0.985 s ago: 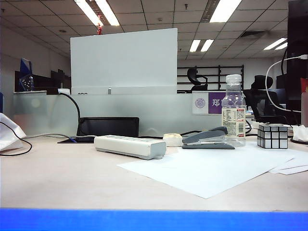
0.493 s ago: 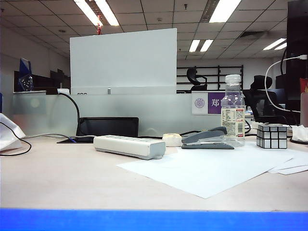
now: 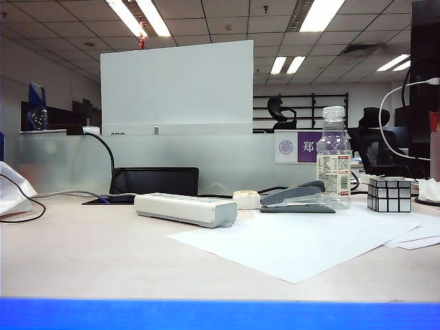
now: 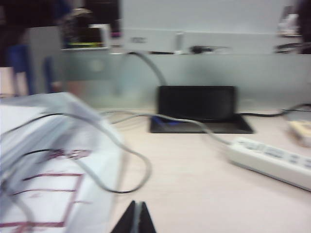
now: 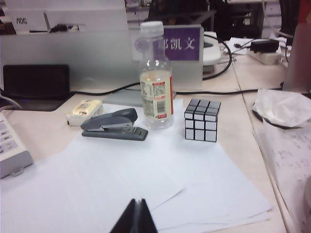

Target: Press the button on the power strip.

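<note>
The power strip (image 3: 185, 208) lies flat toward the back of the bench (image 3: 103, 254), left of the middle, its grey cord (image 3: 65, 195) trailing off toward the left edge. Just beside its greyer end sits a small cream-coloured object (image 3: 246, 199), then a grey stapler (image 3: 297, 198) on the back edge of a spread of white paper sheets (image 3: 295, 240). Behind the stapler a clear plastic bottle (image 3: 334, 158) stands upright, and a mirror cube (image 3: 388, 194) rests near the right edge. A black tray (image 3: 155, 182) stands against the frosted partition (image 3: 137, 161) at the back of the bench. Neither arm shows from the front. In the left wrist view the left claw (image 4: 135, 219) hangs above bare bench with its tips pressed together and nothing between them, the strip well apart from it; that picture is blurred, and the strip is cut off at the frame edge. The right claw (image 5: 135, 217) is likewise closed and empty, over the paper. No button can be made out on the strip. The bench top is pale wood grain; beyond it stretches an office with ceiling strip lights.
</note>
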### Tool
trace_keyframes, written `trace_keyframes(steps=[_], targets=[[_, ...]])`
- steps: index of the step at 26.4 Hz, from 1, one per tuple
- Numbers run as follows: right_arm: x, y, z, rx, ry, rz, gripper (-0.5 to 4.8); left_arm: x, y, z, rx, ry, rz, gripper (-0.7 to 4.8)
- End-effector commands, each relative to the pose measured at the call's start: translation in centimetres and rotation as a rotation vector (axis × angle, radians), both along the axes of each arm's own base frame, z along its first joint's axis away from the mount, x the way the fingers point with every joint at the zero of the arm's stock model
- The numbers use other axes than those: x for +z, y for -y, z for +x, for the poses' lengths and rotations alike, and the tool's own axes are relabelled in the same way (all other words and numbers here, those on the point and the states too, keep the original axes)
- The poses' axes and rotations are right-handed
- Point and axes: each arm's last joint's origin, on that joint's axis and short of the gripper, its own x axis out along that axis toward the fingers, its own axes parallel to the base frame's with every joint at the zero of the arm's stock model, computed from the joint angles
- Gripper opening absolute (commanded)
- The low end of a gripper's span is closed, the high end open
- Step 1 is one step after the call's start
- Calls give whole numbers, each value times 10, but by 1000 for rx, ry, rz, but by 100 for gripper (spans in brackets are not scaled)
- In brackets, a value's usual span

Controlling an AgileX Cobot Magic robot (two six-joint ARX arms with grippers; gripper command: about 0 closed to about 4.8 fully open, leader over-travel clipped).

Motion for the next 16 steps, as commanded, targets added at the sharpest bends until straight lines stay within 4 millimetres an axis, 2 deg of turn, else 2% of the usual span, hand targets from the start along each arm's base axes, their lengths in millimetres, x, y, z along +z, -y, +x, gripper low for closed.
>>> trace_keyframes(steps=[1, 16], targets=[[3, 0, 0, 0, 23, -3, 0, 1, 1, 0, -40, 7, -6, -5], [3, 0, 0, 4, 23, -3, 0, 2, 8, 0, -109, 3, -35, -5]])
